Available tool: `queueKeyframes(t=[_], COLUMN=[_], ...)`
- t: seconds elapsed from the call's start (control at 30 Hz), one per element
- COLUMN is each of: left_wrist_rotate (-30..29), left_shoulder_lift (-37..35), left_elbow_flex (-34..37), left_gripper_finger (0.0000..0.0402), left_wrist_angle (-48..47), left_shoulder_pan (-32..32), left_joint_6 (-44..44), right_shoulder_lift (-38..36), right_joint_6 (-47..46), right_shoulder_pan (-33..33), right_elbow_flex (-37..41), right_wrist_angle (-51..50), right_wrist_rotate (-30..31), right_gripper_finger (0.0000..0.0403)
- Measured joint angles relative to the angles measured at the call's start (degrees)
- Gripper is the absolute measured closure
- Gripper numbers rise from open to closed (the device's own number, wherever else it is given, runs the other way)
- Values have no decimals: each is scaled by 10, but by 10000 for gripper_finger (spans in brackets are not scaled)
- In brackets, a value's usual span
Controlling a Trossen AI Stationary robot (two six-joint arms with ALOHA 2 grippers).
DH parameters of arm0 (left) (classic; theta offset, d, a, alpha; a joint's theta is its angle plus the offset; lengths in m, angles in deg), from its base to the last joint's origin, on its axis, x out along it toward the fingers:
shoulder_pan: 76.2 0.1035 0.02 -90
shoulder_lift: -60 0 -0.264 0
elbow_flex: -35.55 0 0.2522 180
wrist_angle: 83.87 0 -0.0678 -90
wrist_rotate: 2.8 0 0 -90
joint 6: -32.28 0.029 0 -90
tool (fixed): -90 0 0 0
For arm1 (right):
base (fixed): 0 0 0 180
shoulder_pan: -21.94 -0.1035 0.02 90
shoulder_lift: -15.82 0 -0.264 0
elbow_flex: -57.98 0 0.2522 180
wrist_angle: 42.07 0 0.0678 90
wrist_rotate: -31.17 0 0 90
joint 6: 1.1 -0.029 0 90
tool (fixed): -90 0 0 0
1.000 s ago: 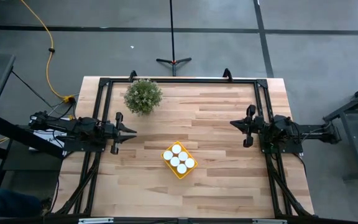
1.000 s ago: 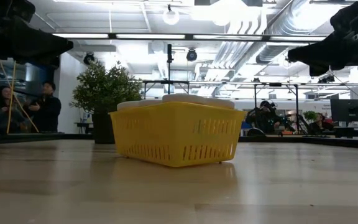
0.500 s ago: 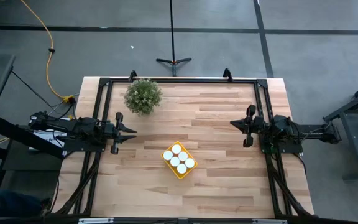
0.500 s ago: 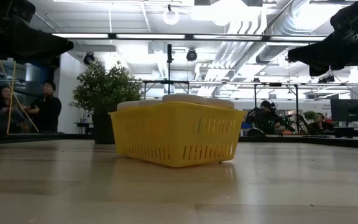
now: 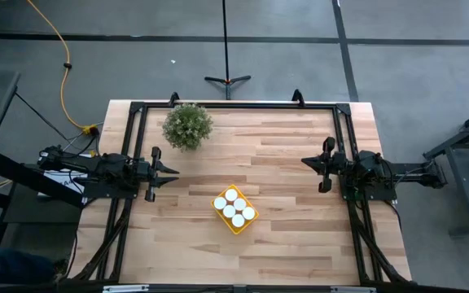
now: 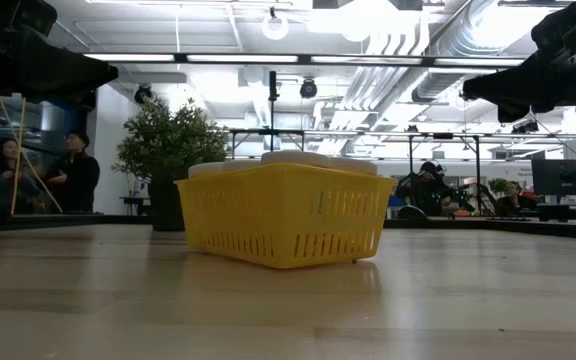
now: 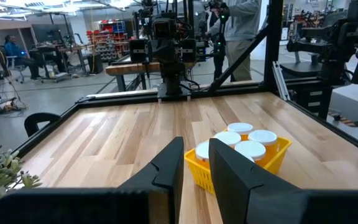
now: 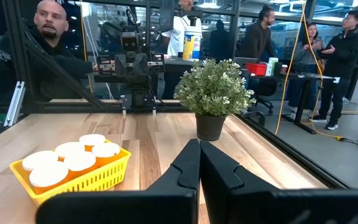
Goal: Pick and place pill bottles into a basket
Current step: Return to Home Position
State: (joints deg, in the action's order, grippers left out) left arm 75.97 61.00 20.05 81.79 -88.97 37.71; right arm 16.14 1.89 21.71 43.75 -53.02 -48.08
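We found the basket near the middle of the surface, a little toward the near edge, with all six bottles standing inside it, white caps up. The left arm hung over the left edge, its jaws slightly apart. The right arm hung over the right edge, its jaws together. A plant stood far left.

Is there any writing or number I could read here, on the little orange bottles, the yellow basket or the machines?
No readable text in any view.
The pill bottles: plain white caps, no label showing.
The basket: plain yellow, no mark.
The left hand and right hand: dark, unmarked.
A blue-and-yellow container in the room behind: print too small to read.
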Motion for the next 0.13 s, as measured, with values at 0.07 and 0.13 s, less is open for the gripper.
queueKeyframes(t=[0.07,0.13], left_wrist_rotate=[0,0], left_shoulder_lift=[0,0], left_elbow_flex=[0,0], left_gripper_finger=[289,289], left_wrist_angle=[0,0], left_shoulder_pan=[0,0], left_joint_6=[0,0], right_shoulder_lift=[0,0], right_joint_6=[0,0], right_shoulder_pan=[0,0], right_elbow_flex=[0,0], right_wrist_angle=[0,0], right_wrist_rotate=[0,0], right_gripper_finger=[402,402])
